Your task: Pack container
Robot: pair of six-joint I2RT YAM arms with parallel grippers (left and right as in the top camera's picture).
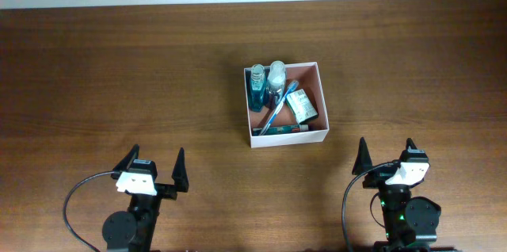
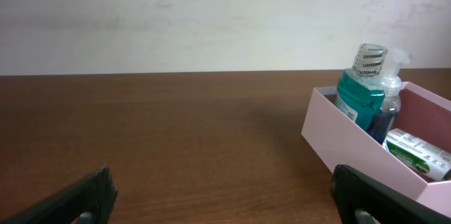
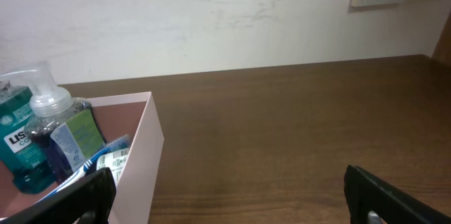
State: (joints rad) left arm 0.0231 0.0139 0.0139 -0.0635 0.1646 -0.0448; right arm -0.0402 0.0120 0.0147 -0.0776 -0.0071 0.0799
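Two robot arms wait at the near edge of a dark wooden worktop (image 1: 119, 70), the left hand (image 1: 153, 165) and the right hand (image 1: 386, 155) each with fingers spread wide and nothing between them. The container (image 1: 290, 136), one square white-walled box with a pinkish-brown inside, sits near the middle of the worktop, well apart from both hands. It lies ahead and to the right of the left hand, and ahead and to the left of the right hand. Each wrist view catches it at its inner edge. The right hand is the nearer of the two. Being square, the container has no long axis, though it sits turned slightly off the worktop's edge.

Five items show inside it. One teal mouthwash bottle (image 1: 256, 87) and one clear pump bottle (image 1: 276, 76) stand side by side at the far left corner. One blue toothbrush (image 1: 275, 111) lies on the diagonal across the middle. One green-and-white box (image 1: 302, 107) lies towards the right wall. One flat tube (image 1: 283, 128) lies along the near wall.

No loose item appears on the worktop in any view, so the packing looks complete. Any further reach would run forward and inward, shortest from the right
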